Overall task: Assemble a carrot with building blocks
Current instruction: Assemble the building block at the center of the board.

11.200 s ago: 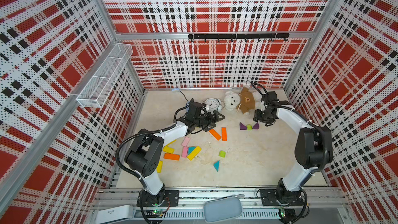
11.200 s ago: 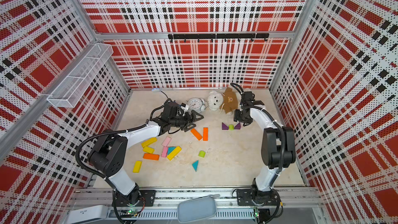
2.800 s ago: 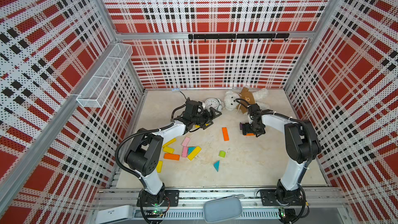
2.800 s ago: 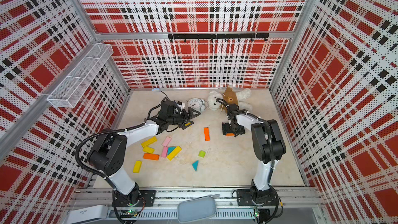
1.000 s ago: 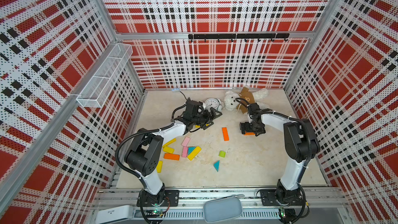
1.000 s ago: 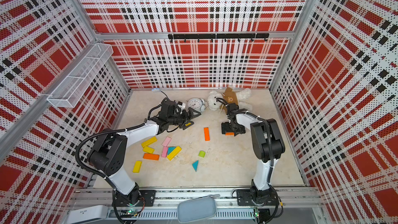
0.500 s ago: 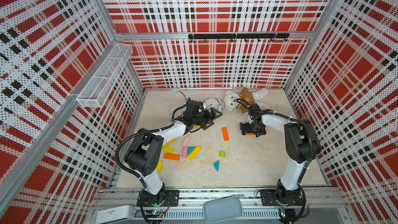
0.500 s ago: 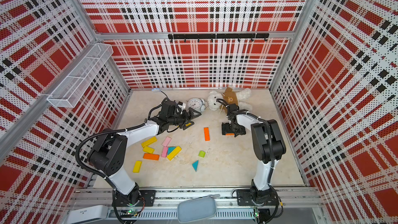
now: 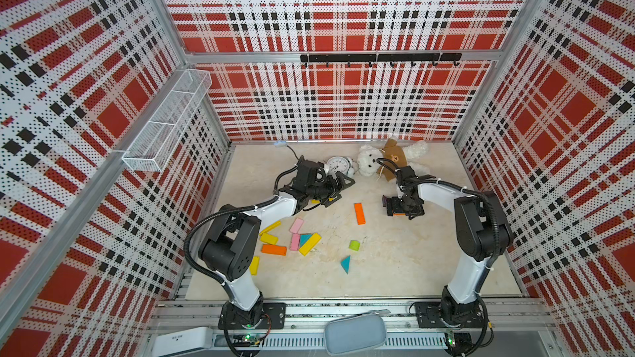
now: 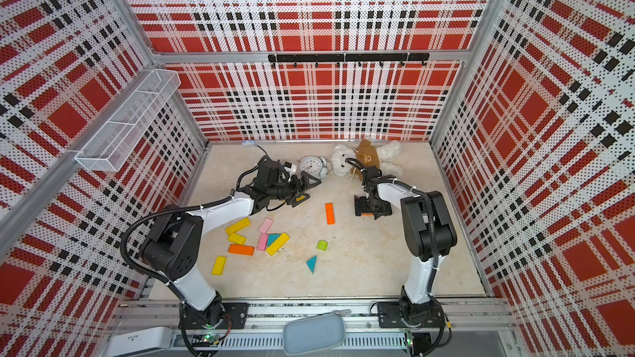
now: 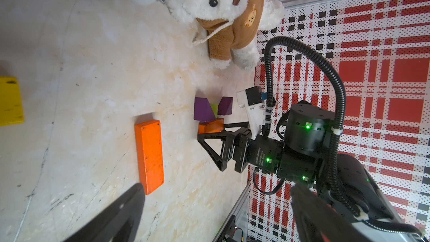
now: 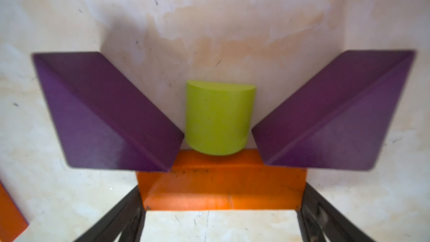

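My right fingers (image 12: 125, 213) bracket the orange block (image 12: 221, 182) endwise; pinched or not, I can't tell. Likely light, stiff, slick: hold its flat ends. At ten o'clock my left fingers (image 9: 344, 181) gape wide.

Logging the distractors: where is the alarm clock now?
In both top views the alarm clock sits at the back of the table, left of the teddy bear, just beyond the left gripper.
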{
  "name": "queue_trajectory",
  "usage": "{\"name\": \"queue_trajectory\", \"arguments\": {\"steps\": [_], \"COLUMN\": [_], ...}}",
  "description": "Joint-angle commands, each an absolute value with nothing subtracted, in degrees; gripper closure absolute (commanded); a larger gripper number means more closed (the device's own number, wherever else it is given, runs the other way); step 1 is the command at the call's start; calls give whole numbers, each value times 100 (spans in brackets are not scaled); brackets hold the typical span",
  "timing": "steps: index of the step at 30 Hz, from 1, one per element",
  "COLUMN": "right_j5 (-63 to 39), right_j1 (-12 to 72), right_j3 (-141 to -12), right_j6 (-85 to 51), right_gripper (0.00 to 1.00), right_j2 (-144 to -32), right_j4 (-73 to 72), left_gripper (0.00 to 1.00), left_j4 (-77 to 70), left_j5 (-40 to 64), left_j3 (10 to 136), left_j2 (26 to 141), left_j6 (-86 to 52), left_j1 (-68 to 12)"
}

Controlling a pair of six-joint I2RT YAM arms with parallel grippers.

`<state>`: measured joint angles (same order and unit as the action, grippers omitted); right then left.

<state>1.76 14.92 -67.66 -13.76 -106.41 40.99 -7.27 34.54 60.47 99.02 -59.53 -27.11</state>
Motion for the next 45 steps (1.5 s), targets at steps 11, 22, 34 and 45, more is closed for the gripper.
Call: {"name": "queue_trajectory", "arguments": {"steps": [11,22,34,45], "right_j5": [166,106,113,124], "right_j1": [1468,1468,1467,1467], "right_j3": [-6837,-6853,-6888,-6865], "right_j6": [-1397,-1405,-1385,-1285], "right_gripper": [10,5,0,0], "right_j2": [-10600,-10596,-10400,-9939], "right_j4": [4113,4109,4294,4608], "left_gripper": [1,1,1,1], "left_j4": [-853,-852,-853,-852], "left_j5": [3535,3533,3551,3542], "left_j3": [6126,6126,6144,6146], "left_j2": [9993,10011,10002,9932], "left_j6": [-5908,-5898,-5897,-5869], "left_j1": [-2768,-2777,-2767,-2716]}}
